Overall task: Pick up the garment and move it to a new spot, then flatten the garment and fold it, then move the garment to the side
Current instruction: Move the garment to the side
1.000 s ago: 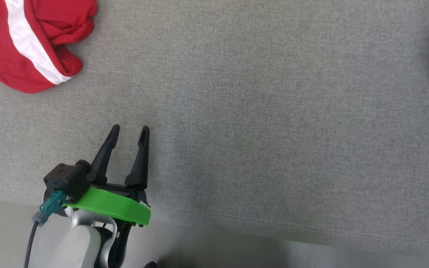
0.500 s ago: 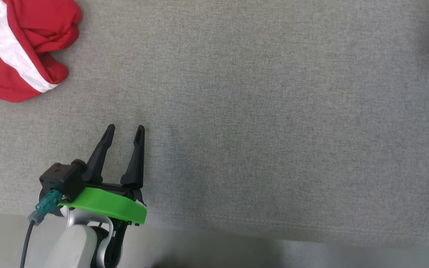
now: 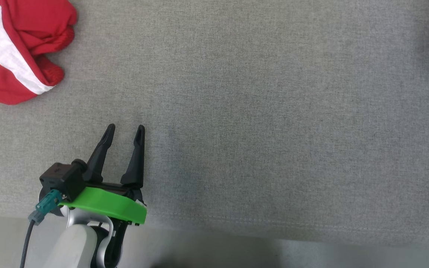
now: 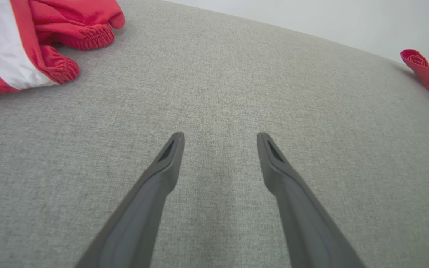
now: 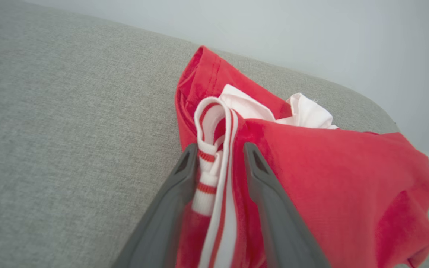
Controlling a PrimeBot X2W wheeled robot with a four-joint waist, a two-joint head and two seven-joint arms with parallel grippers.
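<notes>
Item: garment (image 5: 330, 167), red, with white inner cloth and a red-and-white striped ribbed trim; lies bunched on the grey cloth surface (image 3: 255, 130), close to its far edge before a pale wall (image 5: 311, 37); in the head view a sliver of it shows at the upper right border.

Item: right gripper (image 5: 220, 147); fingers part-way apart, set either side of the striped trim, which runs up between them; left finger against the trim, right finger against the red cloth; whether they pinch the trim or merely flank it cannot be told.

Item: left gripper (image 3: 125, 129); lower left of the head view, fingers spread wide, nothing between them, bare grey cloth beneath the tips; green plate (image 3: 106, 206) at the wrist, dark cable (image 3: 28, 242) trailing off the bottom border.

Item: second red garment (image 3: 32, 22), with a broad white stripe and gathered cuffs; crumpled at the upper left of the head view, well apart from the left gripper and across the surface from the first garment.

Item: pale floor strip (image 3: 311, 257) along the near edge of the surface.
</notes>
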